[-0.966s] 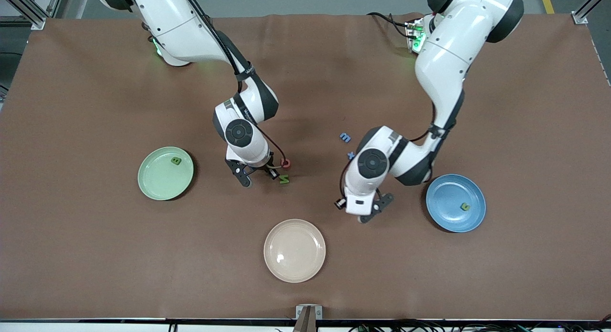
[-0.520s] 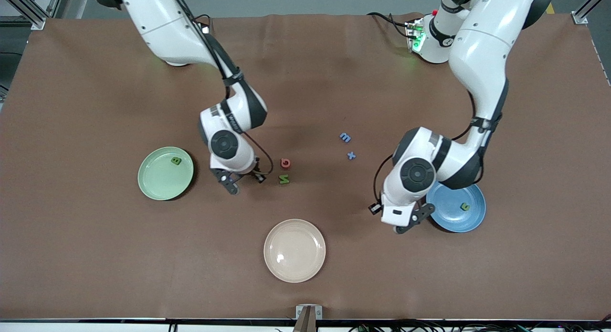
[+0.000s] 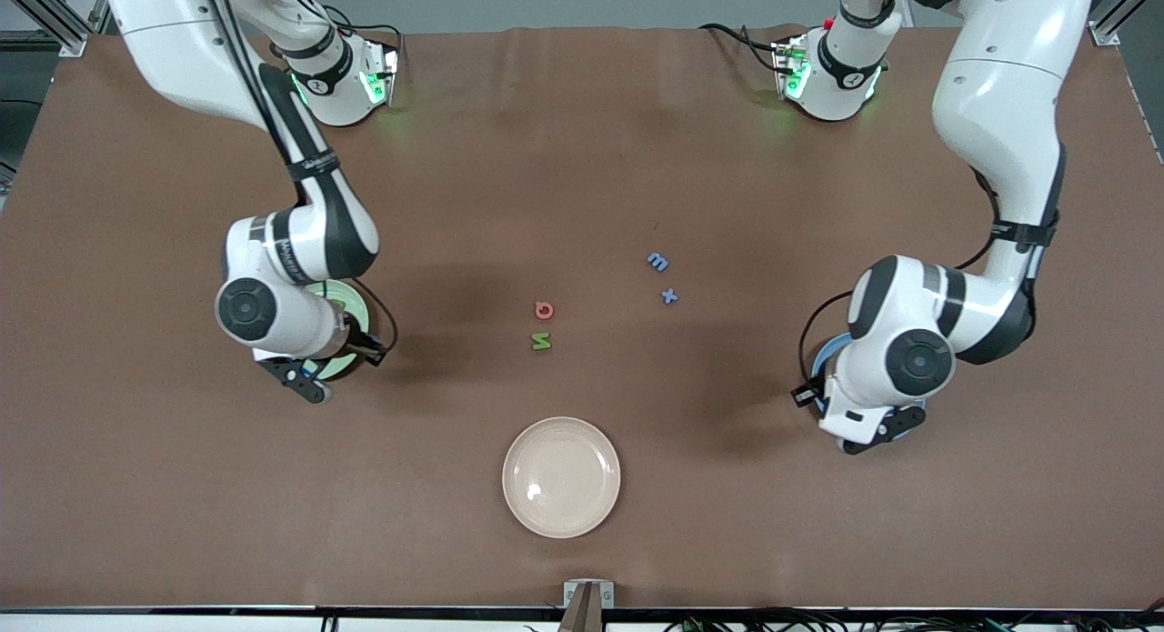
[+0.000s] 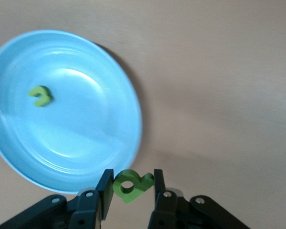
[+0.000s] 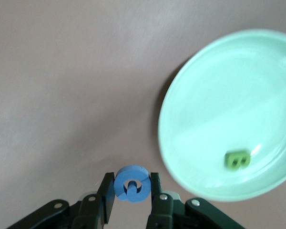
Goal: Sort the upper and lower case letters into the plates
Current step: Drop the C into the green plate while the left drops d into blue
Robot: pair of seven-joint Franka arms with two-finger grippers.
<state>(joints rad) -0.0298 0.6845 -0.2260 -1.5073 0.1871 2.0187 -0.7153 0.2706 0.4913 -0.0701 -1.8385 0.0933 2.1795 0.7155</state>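
- Hovering at the rim of the round light green plastic plate (image 3: 355, 316), the right hand (image 5: 131, 196) is clenched on a small blue foam letter Q (image 5: 132, 183); that plate lies toward the right arm's end of the brown surface (image 3: 582, 159) and carries a green foam capital B (image 5: 237, 160).
- Midway along the surface lie a red round foam letter (image 3: 544, 310) and, just nearer the front camera, a green foam capital N (image 3: 541, 342); nearer still sits a cream-beige round plate (image 3: 561, 476).
- A small blue foam m (image 3: 657, 262) and a small blue foam x (image 3: 669, 295) lie close together, toward the left arm's end.
- Over the edge of the round blue plastic plate (image 4: 86, 148), the left hand (image 4: 131, 193) grasps a small green foam p (image 4: 132, 185); a small green foam n (image 4: 40, 95) rests in that plate.
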